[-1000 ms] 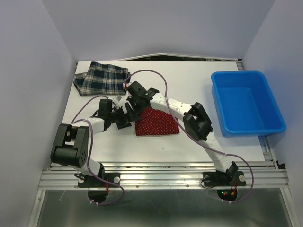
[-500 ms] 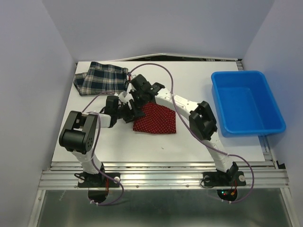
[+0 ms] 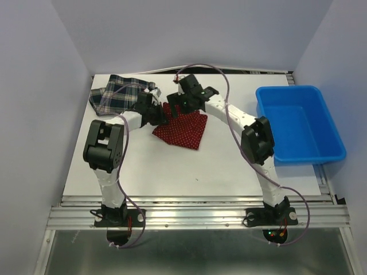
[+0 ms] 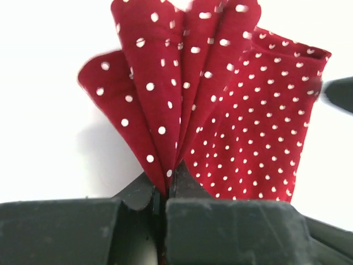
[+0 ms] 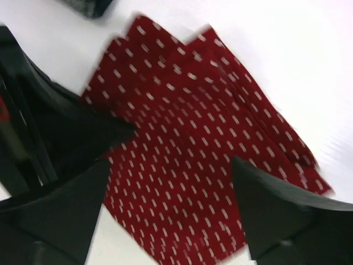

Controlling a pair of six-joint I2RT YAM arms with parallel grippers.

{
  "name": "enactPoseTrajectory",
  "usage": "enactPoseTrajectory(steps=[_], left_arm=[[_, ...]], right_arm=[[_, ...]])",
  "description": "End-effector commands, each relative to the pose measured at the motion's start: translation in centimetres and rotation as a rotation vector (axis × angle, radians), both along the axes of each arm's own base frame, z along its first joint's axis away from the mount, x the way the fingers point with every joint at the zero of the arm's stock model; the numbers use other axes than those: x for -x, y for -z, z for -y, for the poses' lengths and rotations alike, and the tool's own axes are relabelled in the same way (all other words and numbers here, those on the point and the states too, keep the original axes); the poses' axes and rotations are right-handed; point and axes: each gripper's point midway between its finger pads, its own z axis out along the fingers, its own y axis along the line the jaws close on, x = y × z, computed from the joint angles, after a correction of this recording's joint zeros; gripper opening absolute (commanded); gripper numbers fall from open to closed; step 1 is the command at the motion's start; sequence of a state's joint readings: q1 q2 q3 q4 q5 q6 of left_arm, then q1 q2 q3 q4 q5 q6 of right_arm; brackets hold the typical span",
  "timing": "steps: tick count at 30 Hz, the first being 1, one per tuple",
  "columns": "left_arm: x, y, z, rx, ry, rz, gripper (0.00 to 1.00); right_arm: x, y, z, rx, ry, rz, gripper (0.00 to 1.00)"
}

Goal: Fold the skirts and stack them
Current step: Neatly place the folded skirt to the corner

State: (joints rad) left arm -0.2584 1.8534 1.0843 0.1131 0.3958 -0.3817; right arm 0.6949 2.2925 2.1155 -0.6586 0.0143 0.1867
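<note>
A: Red polka-dot skirt (image 3: 184,130) is laid on the white surface (image 3: 143,166), well to the left of the blue bin (image 3: 289,90). What could be spoiled from here?

B: One gathered edge is pinched between the pressed-together fingers of the left gripper (image 4: 170,179), and the cloth is fanned into pleats. If it is dragged by that single point, the fold may be pulled open or bunched.

A: And the right gripper (image 5: 172,160)?

B: Its fingers are spread just above the skirt, nothing held. Cloth could be snagged if they are lowered carelessly; both grippers are crowded together.

A: What stands around?

B: The plaid skirt (image 3: 120,94) is laid farther from the bin, folded flat; the left gripper is placed between the two skirts.
</note>
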Motion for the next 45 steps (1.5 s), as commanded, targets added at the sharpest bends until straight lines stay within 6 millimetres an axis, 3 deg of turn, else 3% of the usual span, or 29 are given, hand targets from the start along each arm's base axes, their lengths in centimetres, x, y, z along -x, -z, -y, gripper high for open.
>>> enactPoseTrajectory(steps=[1, 2, 3, 4, 5, 6, 7, 9, 10, 11, 12, 13, 16, 22, 24, 31, 35, 37, 38, 45], left_arm=[[-4.3, -1.1, -3.0, -0.302, 0.032, 0.076, 0.0], [-5.1, -1.5, -3.3, -0.337, 0.028, 0.085, 0.0], [-6.0, -2.0, -3.6, -0.368, 0.029, 0.106, 0.0], [-8.2, -4.0, -4.4, -0.453, 0.019, 0.166, 0.0], [-9.1, -3.2, -4.6, -0.494, 0.03, 0.156, 0.0], [-11.2, -5.7, -5.0, -0.558, 0.029, 0.214, 0.03], [-12.2, -4.3, -5.1, -0.589, 0.044, 0.188, 0.09], [-13.5, -4.8, -5.3, -0.624, 0.059, 0.178, 0.15], [-15.7, -6.1, -4.9, -0.643, 0.052, 0.225, 0.16], [-16.4, -6.6, -4.9, -0.648, 0.05, 0.237, 0.16], [-17.8, -9.1, -4.8, -0.655, 0.033, 0.292, 0.16], [-18.5, -8.6, -4.7, -0.671, 0.057, 0.294, 0.16], [-19.6, -10.7, -5.1, -0.676, 0.045, 0.349, 0.1], [-19.8, -13.1, -8.3, -0.645, -0.006, 0.36, 0.01], [-19.7, -15.2, -10.5, -0.62, -0.049, 0.379, 0.01], [-18.5, -19.4, -13.7, -0.513, -0.046, 0.425, 0.0], [-18.4, -20.4, -15.8, -0.483, -0.079, 0.443, 0.0], [-18.4, -20.6, -16.0, -0.468, -0.076, 0.449, 0.0], [-18.4, -21.0, -17.5, -0.471, -0.101, 0.451, 0.0], [-18.5, -21.5, -20.1, -0.46, -0.126, 0.454, 0.0]], right_arm=[[-3.2, -7.9, 6.7, -0.066, 0.105, 0.12, 1.0], [-3.5, -9.3, 8.2, -0.074, 0.124, 0.14, 1.0], [-3.8, -9.3, 9.6, -0.063, 0.142, 0.14, 1.0], [-3.7, -8.7, 11.1, -0.048, 0.157, 0.119, 1.0], [-4.0, -9.7, 13.3, -0.063, 0.175, 0.124, 1.0], [-3.8, -9.7, 14.3, -0.067, 0.177, 0.111, 1.0], [-3.7, -8.9, 16.0, -0.051, 0.203, 0.094, 1.0], [-3.1, -9.8, 17.4, -0.051, 0.209, 0.107, 1.0], [-2.7, -9.1, 18.1, -0.037, 0.216, 0.091, 1.0], [-2.3, -9.1, 18.3, -0.031, 0.215, 0.09, 1.0], [-1.9, -9.6, 18.5, -0.034, 0.211, 0.099, 1.0], [-1.6, -9.4, 18.6, -0.029, 0.213, 0.095, 1.0], [-1.1, -9.1, 19.7, -0.03, 0.231, 0.079, 1.0], [-0.2, -8.5, 20.3, -0.032, 0.238, 0.06, 1.0], [-0.1, -8.4, 20.4, -0.032, 0.24, 0.058, 1.0], [-0.2, -8.3, 19.9, -0.048, 0.23, 0.048, 1.0], [-0.2, -8.3, 19.8, -0.05, 0.226, 0.047, 1.0], [-0.2, -8.1, 19.9, -0.043, 0.227, 0.044, 1.0], [-0.2, -8.0, 19.9, -0.043, 0.228, 0.042, 1.0], [-0.1, -7.6, 19.9, -0.038, 0.225, 0.034, 1.0]])
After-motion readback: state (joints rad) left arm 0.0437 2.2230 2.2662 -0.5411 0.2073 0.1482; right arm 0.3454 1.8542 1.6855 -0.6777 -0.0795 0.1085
